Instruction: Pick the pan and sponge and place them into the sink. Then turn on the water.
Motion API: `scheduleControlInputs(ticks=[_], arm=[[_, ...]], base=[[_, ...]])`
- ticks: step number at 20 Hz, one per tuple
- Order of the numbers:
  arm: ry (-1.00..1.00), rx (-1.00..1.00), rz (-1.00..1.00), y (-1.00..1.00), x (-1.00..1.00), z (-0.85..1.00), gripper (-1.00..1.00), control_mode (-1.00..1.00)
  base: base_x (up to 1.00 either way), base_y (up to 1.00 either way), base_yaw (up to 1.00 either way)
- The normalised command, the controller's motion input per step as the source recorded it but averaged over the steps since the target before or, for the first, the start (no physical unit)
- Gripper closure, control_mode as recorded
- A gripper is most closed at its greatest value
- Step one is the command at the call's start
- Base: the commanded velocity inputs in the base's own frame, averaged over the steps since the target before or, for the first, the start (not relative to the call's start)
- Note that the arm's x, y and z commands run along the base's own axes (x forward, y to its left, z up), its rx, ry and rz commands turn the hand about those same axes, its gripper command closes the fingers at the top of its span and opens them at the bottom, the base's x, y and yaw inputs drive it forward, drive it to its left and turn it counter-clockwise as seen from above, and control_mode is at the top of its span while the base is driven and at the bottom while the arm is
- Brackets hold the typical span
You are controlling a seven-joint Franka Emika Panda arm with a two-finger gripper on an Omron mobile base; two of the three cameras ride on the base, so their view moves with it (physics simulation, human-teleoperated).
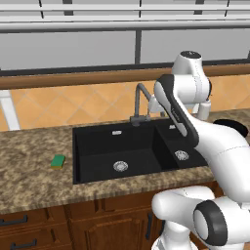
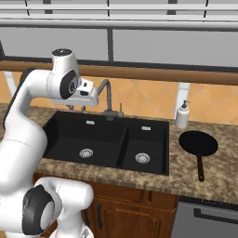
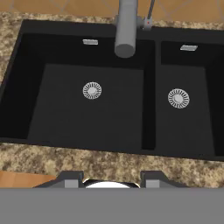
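From my seat at the controls, nearest to me is the front strip of the speckled worktop [image 3: 52, 159], and just above it in the hand view I see the pincer [image 3: 111, 178] with its two dark tips standing apart and nothing between them, so I call it released. In the right base view the pincer [image 2: 77, 107] hangs over the back left edge of the sink, touching nothing.

Next out, the sink [image 1: 97, 168] lies black and set into the worktop, large basin on the left, smaller one on the right (each with a round silver drain). Both basins hold nothing.

On the worktop to the left of the sink sits the sponge [image 1: 58, 161], green top up, well apart from the basin's rim. Over on the right side, the pan [image 2: 198, 143] rests flat on the worktop just beside the small basin, its long brown handle pointing towards the front edge.

Further back, the grey gooseneck faucet [image 2: 109, 99] rises behind the divider between the basins, its spout arching over the large one, and I see no stream from it. A white soap dispenser [image 2: 182, 115] stands just behind the pan, against the orange tiled wall [image 1: 73, 105].
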Motion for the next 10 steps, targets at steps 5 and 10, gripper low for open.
scheduleControlInputs(ticks=[5, 10], arm=[[0.00, 0.00, 0.00, -0.40, -0.01, 0.00, -1.00, -1.00], [-0.03, 0.00, 0.00, -0.89, -0.25, -0.02, -1.00, -1.00]], base=[[0.00, 0.00, 0.00], [0.00, 0.00, 0.00]])
